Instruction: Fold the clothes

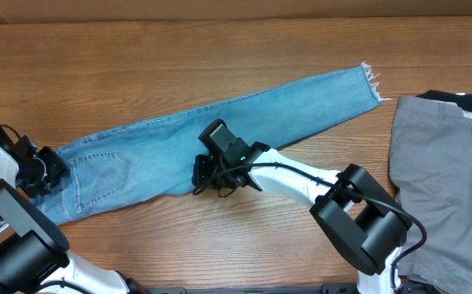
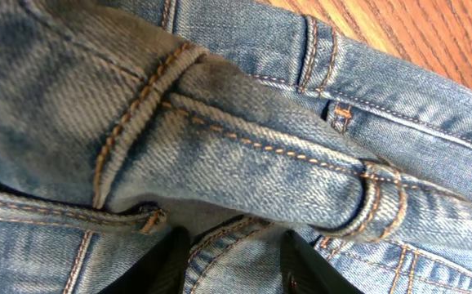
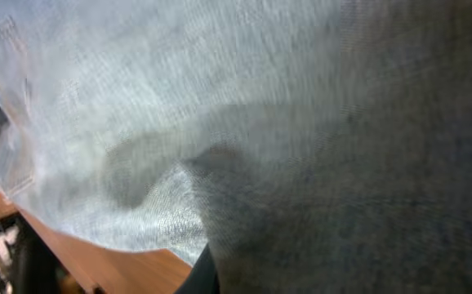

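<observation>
Two garments, jeans [image 1: 260,114] and grey cloth [image 1: 444,180], lie on wooden table [image 1: 138,65].

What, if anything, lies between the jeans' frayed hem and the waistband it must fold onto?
Nothing but the right gripper pinching the jeans midway; the gray garment lies apart, right of the hem.
</observation>
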